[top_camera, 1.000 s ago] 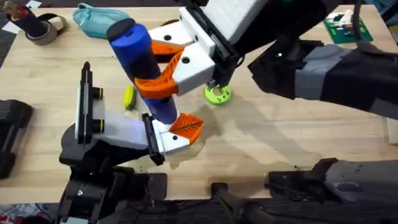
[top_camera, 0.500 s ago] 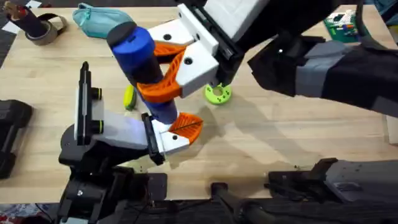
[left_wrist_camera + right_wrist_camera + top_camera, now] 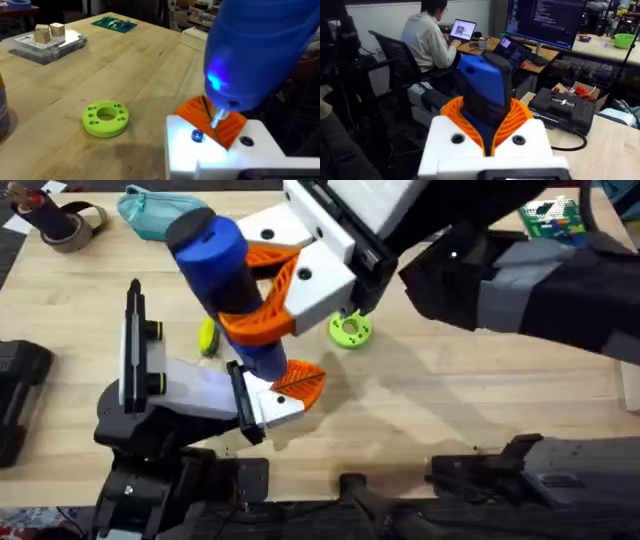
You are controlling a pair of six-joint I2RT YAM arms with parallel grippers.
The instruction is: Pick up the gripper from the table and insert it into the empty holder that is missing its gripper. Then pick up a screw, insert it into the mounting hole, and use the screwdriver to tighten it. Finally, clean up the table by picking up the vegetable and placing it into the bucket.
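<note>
At the near edge of the tabletop (image 3: 470, 395), on the left side, the left arm lies low with its white holder (image 3: 268, 404) pointing toward the middle; an orange ribbed pad (image 3: 299, 383) is seated in that mount, and in the left wrist view the pad (image 3: 220, 122) sits between two dark holes of the holder (image 3: 210, 150), and the left pincer (image 3: 218, 134) is shut; the thin metal bit (image 3: 216, 119) of the screwdriver (image 3: 228, 280) comes down onto the mount beside a small dark screw head (image 3: 196, 135), with a blue light glowing on the tool's nose; just above, the right pincer (image 3: 262, 290) is pinched on the blue barrel, its orange pads wrapped around the black band, and the right wrist view shows the screwdriver (image 3: 485, 87) upright between them; against the frame a second ago the tool and right pincer have shifted slightly away from the bases, the holder unmoved; beyond the holder the yellow-green vegetable (image 3: 207, 336) lies on the wood, the bright green disc (image 3: 350, 331) farther right, well apart; farthest, a teal pouch (image 3: 150, 210) at the back edge.
</note>
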